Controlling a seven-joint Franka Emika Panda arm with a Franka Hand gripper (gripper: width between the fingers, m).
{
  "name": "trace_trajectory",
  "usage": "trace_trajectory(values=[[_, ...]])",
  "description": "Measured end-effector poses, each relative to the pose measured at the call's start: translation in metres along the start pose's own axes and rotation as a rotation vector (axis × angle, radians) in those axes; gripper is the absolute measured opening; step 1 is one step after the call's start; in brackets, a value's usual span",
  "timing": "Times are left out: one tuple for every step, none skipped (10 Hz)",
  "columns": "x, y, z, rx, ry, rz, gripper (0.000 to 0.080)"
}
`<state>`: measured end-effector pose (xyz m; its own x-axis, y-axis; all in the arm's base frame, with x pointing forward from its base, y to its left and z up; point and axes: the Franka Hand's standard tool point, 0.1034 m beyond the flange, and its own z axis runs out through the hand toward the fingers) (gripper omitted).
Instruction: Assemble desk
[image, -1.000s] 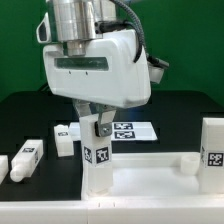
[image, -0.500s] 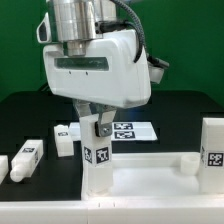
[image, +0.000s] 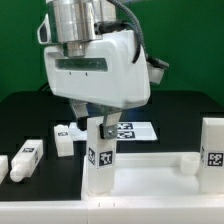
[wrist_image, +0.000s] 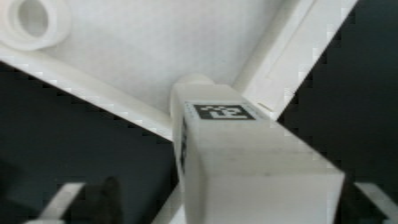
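Gripper (image: 97, 122) hangs with jaws apart around the leg (image: 98, 156), upright at the tabletop (image: 150, 172) corner, looking light, stiff, slick plastic, best pinched across its flat sides

From where I stand I count one tabletop panel (image: 150, 178) and five white legs. Two are upright: one leg at the panel's corner (image: 98, 165) and one leg at the exterior view's right (image: 213, 150). Three are off the panel: a lying leg (image: 25, 160), a shorter-looking leg (image: 65, 142) and one leg partly cut off at the exterior view's left edge. One marker board (image: 138, 131) shows two tags. The wrist view shows one round socket (wrist_image: 36, 25). There is one tool (image: 97, 124), which has two fingers.
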<state>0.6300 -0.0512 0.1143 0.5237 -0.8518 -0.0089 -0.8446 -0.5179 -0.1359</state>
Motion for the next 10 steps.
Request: trace_trajectory(values=[[-0.002, 0.0, 0.0, -0.002, -0.01, -0.009, 0.0618], [-0.002, -0.003, -0.002, -0.017, -0.001, -0.145, 0.064], [-0.003, -0.009, -0.007, -0.013, 0.005, -0.359, 0.0648], [-0.008, -0.01, -0.006, -0.018, -0.004, -0.537, 0.0648], [-0.013, -0.011, -0.005, -0.027, -0.018, -0.691, 0.0649], [-0.012, -0.01, -0.005, -0.027, -0.017, -0.741, 0.0649], [-0.011, -0.01, -0.005, -0.027, -0.018, -0.784, 0.0649], [-0.01, -0.009, -0.005, -0.03, -0.019, -0.865, 0.0649], [-0.008, -0.006, -0.005, -0.041, -0.021, -1.03, 0.0649], [-0.005, -0.003, -0.002, -0.05, -0.03, -1.237, 0.0649]])
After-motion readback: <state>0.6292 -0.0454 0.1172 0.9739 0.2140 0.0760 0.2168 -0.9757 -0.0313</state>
